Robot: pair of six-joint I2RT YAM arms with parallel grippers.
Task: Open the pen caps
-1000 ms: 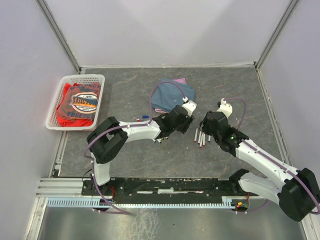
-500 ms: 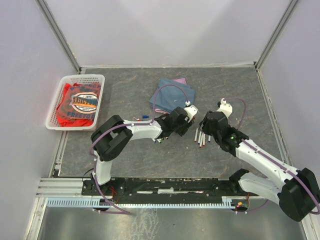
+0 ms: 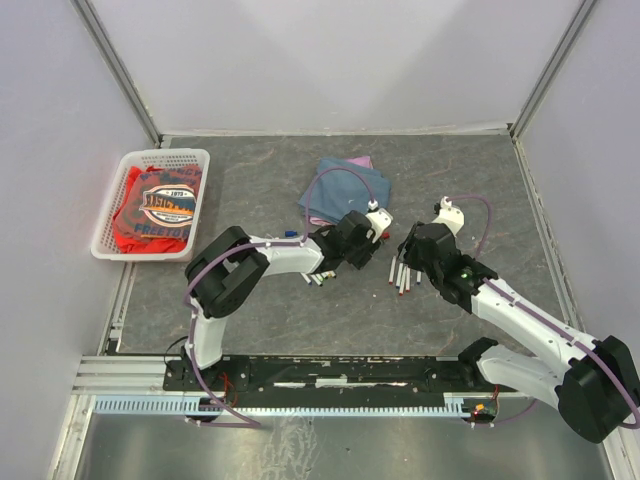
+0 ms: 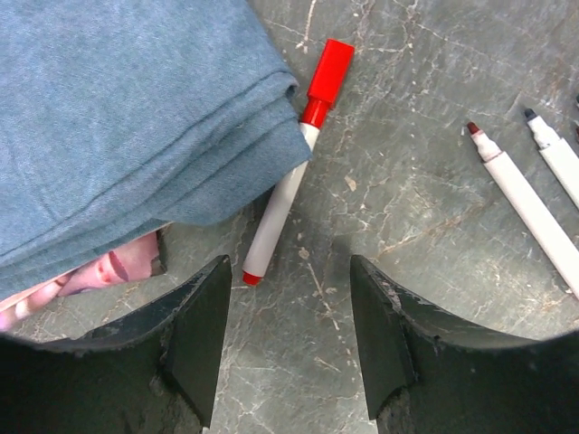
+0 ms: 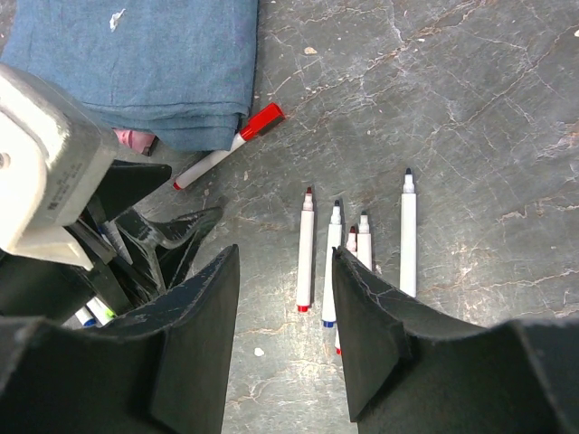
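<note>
The red cap (image 4: 330, 68) sits on its red pen (image 4: 280, 194), the only pen in view not yet opened. It lies straight ahead of the left gripper (image 4: 289, 267), butt end just off the left jaw's tip and the cap at the far end, against the fold of the blue cloth (image 4: 127, 108).

Over the last second this gripper has come down toward the table, and its jaws have narrowed slightly. They stand spread and empty. I judge this to be lining up on the barrel, with uncapping not begun. The right gripper (image 5: 285, 253) has not moved, its jaws wide and holding nothing.

Counted:
- One capped pen.
- Five uncapped pens (image 5: 331, 258) in a row just ahead of the right jaws (one half hidden by its neighbour).
- A few further pens (image 3: 316, 279) near the left gripper, too small to count.
- Possibly two loose caps (image 3: 287, 237) behind that gripper.
</note>
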